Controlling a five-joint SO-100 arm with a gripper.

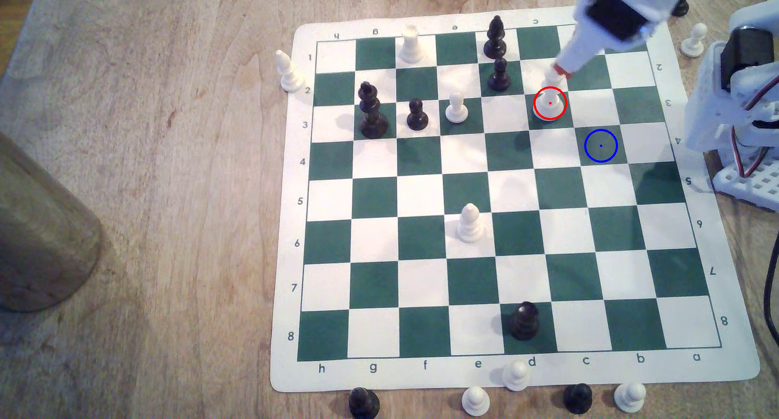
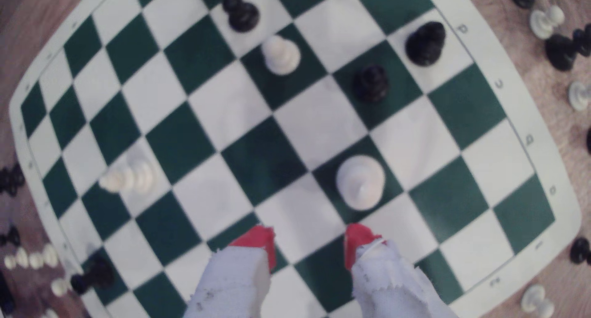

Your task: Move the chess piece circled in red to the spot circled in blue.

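The chess piece [image 1: 549,101], tall and white with a wide round base, stands inside the red ring on a dark green square near the board's far right in the exterior view. The spot [image 1: 600,145], a green square with a blue ring and dot, lies one square diagonally nearer and to the exterior view's right, with nothing on it. My gripper [image 1: 561,70] hangs above the piece's top, slightly behind it. In the wrist view my gripper [image 2: 308,244] is partly open, its red-tipped fingers [image 2: 256,241] a short way apart. The chess piece [image 2: 359,182] stands just beyond one fingertip, not between them.
A black pawn [image 1: 499,74] and a tall black piece [image 1: 495,38] stand to the exterior view's left of the chess piece, with a white pawn [image 1: 456,107] further left. The arm's base [image 1: 742,107] sits off the board's right edge. Spare pieces line the board's far and near edges.
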